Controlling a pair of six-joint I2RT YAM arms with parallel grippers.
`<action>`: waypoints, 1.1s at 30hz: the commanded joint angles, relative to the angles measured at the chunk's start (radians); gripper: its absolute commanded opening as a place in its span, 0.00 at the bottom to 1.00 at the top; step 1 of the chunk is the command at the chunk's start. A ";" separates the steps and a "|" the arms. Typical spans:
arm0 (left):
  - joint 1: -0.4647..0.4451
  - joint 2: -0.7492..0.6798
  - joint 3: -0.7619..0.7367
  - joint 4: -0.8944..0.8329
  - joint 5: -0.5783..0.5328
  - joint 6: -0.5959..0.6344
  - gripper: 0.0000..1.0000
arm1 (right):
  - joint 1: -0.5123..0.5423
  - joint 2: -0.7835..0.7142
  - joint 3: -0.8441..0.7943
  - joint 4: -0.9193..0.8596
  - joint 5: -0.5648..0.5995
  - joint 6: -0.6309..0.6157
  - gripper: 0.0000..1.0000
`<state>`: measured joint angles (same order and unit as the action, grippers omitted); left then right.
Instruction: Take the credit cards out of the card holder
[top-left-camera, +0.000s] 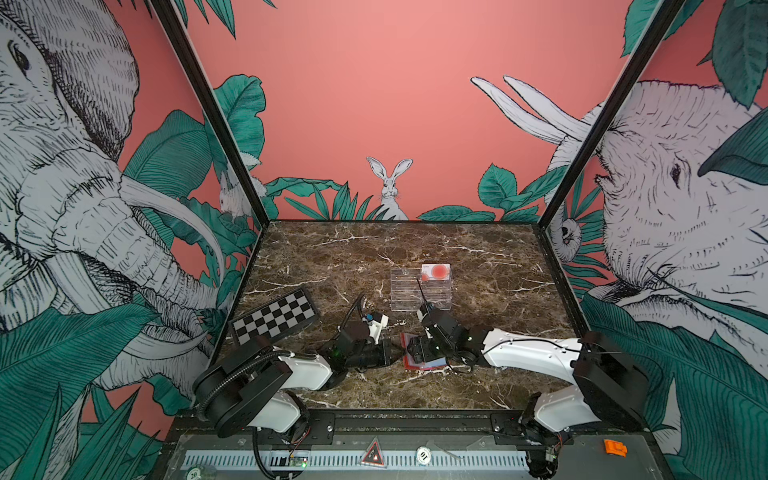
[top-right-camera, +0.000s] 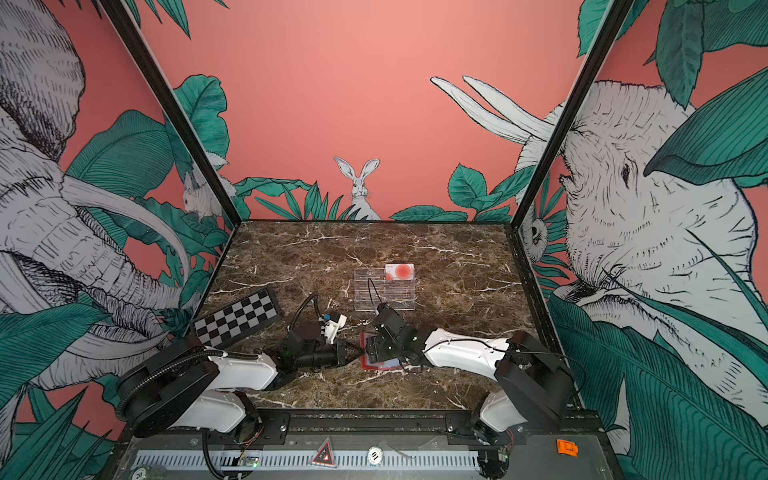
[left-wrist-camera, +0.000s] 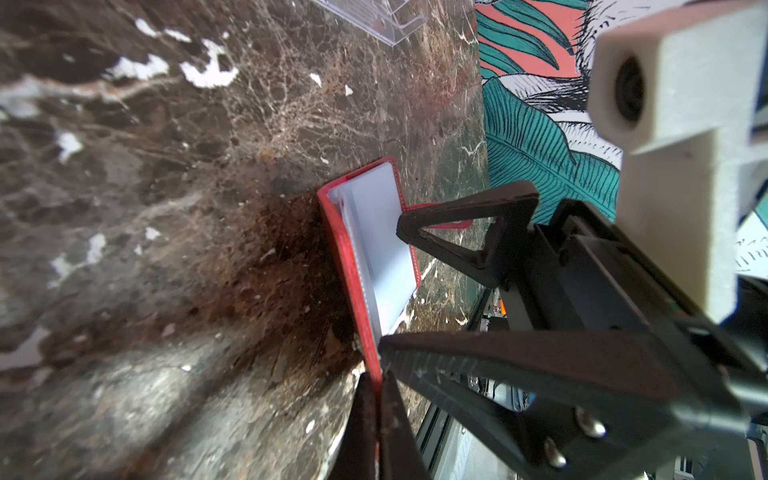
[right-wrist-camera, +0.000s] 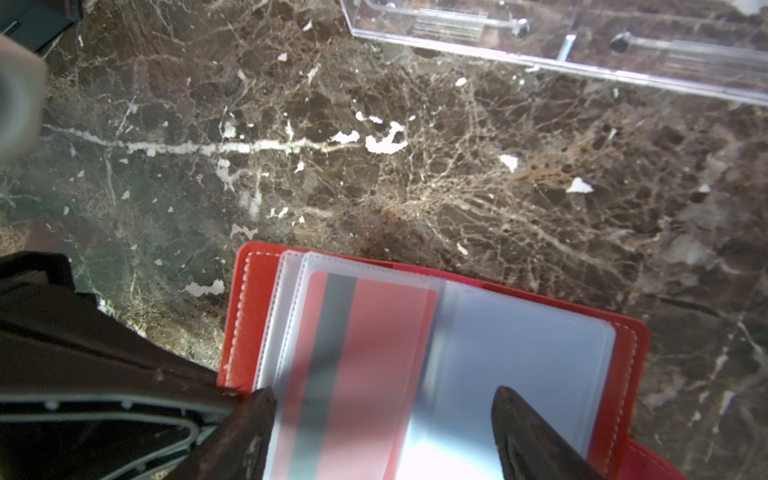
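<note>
The left gripper (left-wrist-camera: 376, 376) clamps the nine-o'clock edge of the card holder (right-wrist-camera: 245, 316), near-centre on the counter (top-left-camera: 332, 257). The right gripper (right-wrist-camera: 382, 399) hangs spread over its sleeved red card (right-wrist-camera: 386, 332). Closing may pinch sleeve, dragging the holder loose. Beyond, at twelve o'clock, stands the white card (top-left-camera: 435, 272).

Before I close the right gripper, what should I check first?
1. Card holder lying open: ok.
2. Left gripper shut on the holder's cover edge: ok.
3. Right gripper open, with a fingertip on either side of the red card: ok.
4. Red card clear of its sleeve: not ok, it sits fully inside.
5. White card out of the holder, in the acrylic stand: ok.
6. Neighbouring sleeve holding a card: cannot tell; it only looks pale blue.
</note>
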<state>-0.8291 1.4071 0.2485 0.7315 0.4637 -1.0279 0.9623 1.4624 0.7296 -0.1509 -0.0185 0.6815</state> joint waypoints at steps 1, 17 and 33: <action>-0.006 -0.028 0.003 0.021 0.000 0.011 0.00 | 0.010 0.021 0.028 -0.026 0.021 0.001 0.80; -0.010 -0.023 0.009 0.032 0.001 0.008 0.00 | 0.075 0.109 0.137 -0.189 0.143 -0.003 0.78; -0.012 -0.025 0.006 0.021 -0.008 0.011 0.00 | 0.098 0.130 0.221 -0.360 0.295 -0.020 0.71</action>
<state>-0.8356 1.4055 0.2481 0.7181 0.4526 -1.0275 1.0519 1.5829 0.9314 -0.4583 0.2249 0.6689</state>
